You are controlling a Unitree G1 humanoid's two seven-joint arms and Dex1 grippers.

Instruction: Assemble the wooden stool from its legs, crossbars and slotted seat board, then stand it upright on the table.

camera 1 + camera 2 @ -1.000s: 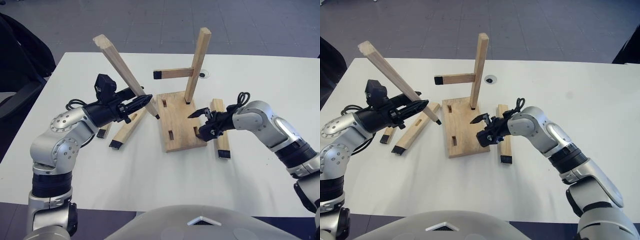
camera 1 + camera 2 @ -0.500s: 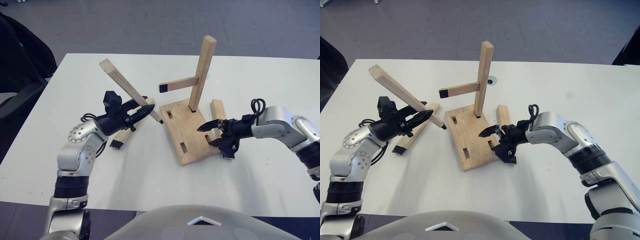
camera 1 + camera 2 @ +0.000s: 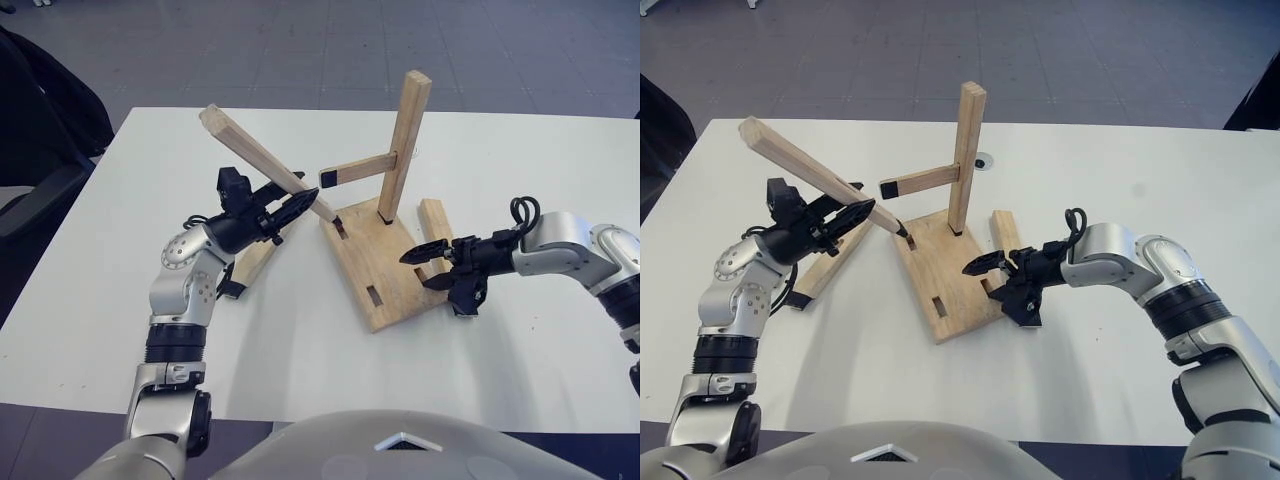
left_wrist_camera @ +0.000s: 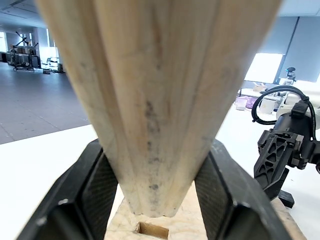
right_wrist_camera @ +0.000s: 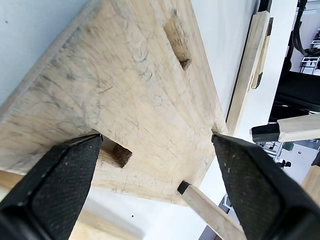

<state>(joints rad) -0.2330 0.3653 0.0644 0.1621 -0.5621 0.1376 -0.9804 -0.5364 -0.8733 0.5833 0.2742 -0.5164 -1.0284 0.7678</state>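
My left gripper (image 3: pixel 287 207) is shut on a wooden leg (image 3: pixel 255 155) near its black-tipped lower end. The leg is tilted, and its tip sits at the far-left slot (image 4: pixel 152 230) of the slotted seat board (image 3: pixel 378 285), which lies flat on the white table (image 3: pixel 500 150). A second leg (image 3: pixel 402 140) stands upright in the far-right slot, with a black-tipped crossbar (image 3: pixel 355 168) sticking out to its left. At the board's right edge my right gripper (image 3: pixel 442 270) is open, with its fingers by the near-right slot.
Right of the board lies a loose wooden leg (image 3: pixel 434 214), partly behind my right gripper. Another loose leg (image 3: pixel 252 264) lies left of the board, under my left arm. A small round grommet (image 3: pixel 983 160) is set in the table beyond the board.
My left arm has carried the tilted leg rightward and lowered its tip to the board's far-left slot. The board has turned on the table, and my right gripper has shifted to its right edge.
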